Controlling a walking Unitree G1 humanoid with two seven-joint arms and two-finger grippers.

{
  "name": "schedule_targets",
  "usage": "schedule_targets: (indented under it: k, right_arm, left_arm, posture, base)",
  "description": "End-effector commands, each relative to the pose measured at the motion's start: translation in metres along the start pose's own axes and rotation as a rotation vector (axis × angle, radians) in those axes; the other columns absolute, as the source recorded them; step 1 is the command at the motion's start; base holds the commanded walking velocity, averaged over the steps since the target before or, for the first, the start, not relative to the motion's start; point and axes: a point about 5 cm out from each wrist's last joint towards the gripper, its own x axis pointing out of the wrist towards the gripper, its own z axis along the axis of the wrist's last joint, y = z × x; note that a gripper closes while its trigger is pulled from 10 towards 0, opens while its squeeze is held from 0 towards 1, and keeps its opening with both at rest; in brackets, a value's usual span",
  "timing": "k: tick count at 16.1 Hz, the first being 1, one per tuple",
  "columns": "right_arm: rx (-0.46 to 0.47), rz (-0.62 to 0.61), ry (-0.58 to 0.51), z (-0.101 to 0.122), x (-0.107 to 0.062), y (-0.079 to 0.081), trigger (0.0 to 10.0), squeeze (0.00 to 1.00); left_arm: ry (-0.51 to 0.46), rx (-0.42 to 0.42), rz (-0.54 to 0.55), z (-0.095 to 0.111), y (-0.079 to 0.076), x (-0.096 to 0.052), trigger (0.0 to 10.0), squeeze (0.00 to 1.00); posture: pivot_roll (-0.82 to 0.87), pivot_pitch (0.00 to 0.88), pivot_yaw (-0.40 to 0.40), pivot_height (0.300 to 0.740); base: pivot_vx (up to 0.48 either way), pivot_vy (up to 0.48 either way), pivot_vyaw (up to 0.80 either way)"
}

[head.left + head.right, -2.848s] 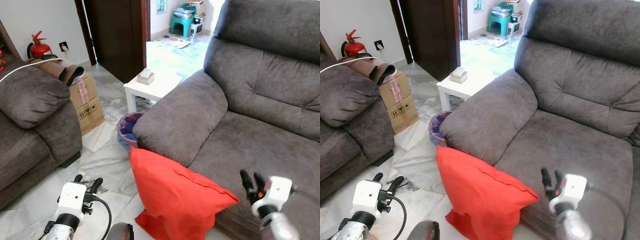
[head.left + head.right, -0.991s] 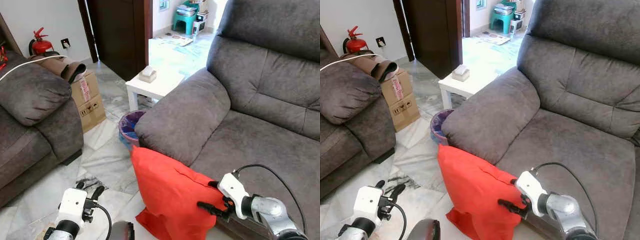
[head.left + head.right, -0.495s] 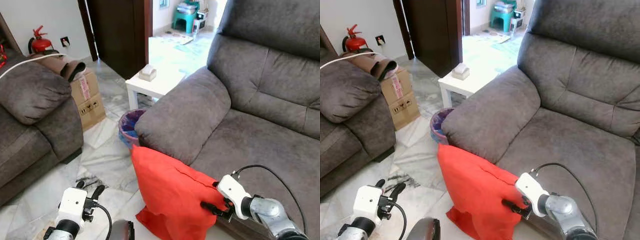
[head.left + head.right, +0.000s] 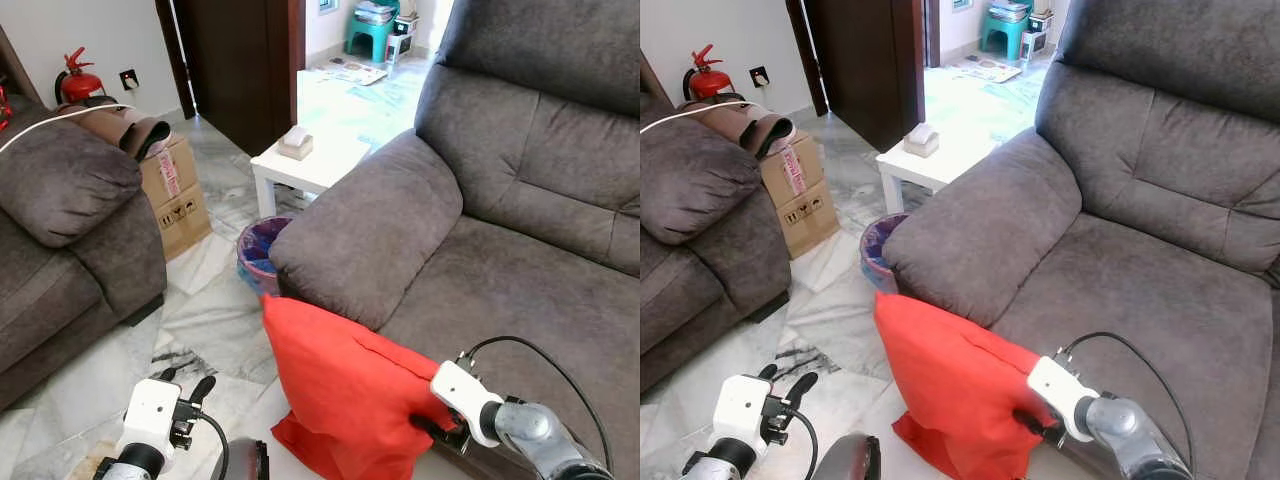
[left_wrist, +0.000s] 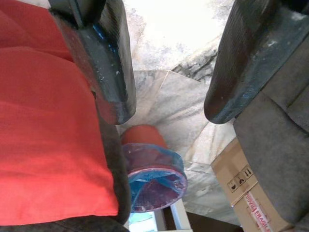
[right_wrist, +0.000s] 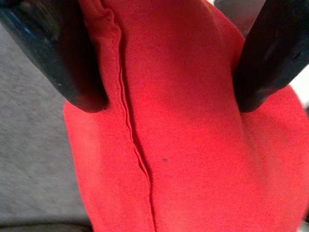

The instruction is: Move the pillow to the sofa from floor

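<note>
Sofa [image 4: 520,200], grey, upper right of frame; its seat is the goal. Pillow [image 4: 340,390], red, lower centre, stands on the floor leaning against the sofa front. Right gripper [image 6: 166,72], lower right, fingers spread astride the pillow's seamed corner, apparently to pinch it; left gripper [image 5: 166,108], lower left, spread, idle.

Right hand [image 6: 169,92] reaches inward, fingers spread; left hand [image 5: 166,104] hangs low, fingers seemingly parted.
</note>
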Motion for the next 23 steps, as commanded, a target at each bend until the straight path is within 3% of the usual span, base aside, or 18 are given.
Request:
schedule_targets:
  k: [1, 5, 6, 7, 8, 9, 18, 23]
  right_arm:
    - [-0.012, -0.004, 0.029, -0.001, 0.003, 0.002, 10.0, 0.0]
    - [0.127, 0.032, -0.046, 0.007, 0.015, 0.021, 10.0, 0.0]
    - [0.124, 0.034, -0.04, 0.006, 0.015, 0.023, 10.0, 0.0]
    - [0.136, 0.043, -0.038, 0.005, 0.017, 0.027, 9.3, 0.0]
    - [0.147, 0.054, -0.036, 0.003, 0.019, 0.032, 3.8, 0.0]
    - [0.14, 0.054, -0.018, 0.001, 0.019, 0.034, 0.0, 0.0]
    - [0.122, 0.004, -0.01, 0.002, 0.018, 0.027, 0.0, 0.0]
    - [0.176, -0.004, -0.047, 0.005, 0.019, 0.029, 0.0, 0.0]
  left_arm:
    - [0.009, -0.016, -0.009, 0.0, -0.001, -0.002, 10.0, 0.0]
    - [0.018, -0.02, -0.018, -0.001, -0.002, -0.003, 10.0, 0.0]
    - [0.017, -0.02, -0.02, -0.001, -0.003, -0.003, 10.0, 0.0]
    - [0.016, -0.02, -0.027, -0.001, -0.004, -0.003, 10.0, 0.0]
    - [0.016, -0.018, -0.032, 0.0, -0.005, -0.003, 10.0, 0.0]
    - [0.017, -0.016, -0.034, 0.0, -0.005, -0.003, 10.0, 0.0]
    - [0.022, 0.004, -0.052, -0.001, -0.006, -0.003, 10.0, 0.0]
    - [0.023, 0.003, -0.052, -0.002, -0.007, -0.001, 10.0, 0.0]
  posture:
    - [0.24, 0.118, -0.012, 0.604]
    - [0.24, 0.12, -0.015, 0.604]
    - [0.24, 0.121, -0.014, 0.604]
    - [0.25, 0.121, -0.014, 0.604]
    - [0.25, 0.121, -0.014, 0.604]
    - [0.25, 0.121, -0.016, 0.604]
    - [0.24, 0.117, -0.025, 0.604]
    - [0.23, 0.108, -0.026, 0.604]
  base:
    - [0.0, 0.0, 0.0]
    - [0.0, 0.0, 0.0]
    - [0.0, 0.0, 0.0]
    - [0.0, 0.0, 0.0]
    - [0.0, 0.0, 0.0]
    - [0.0, 0.0, 0.0]
    - [0.0, 0.0, 0.0]
    - [0.0, 0.0, 0.0]
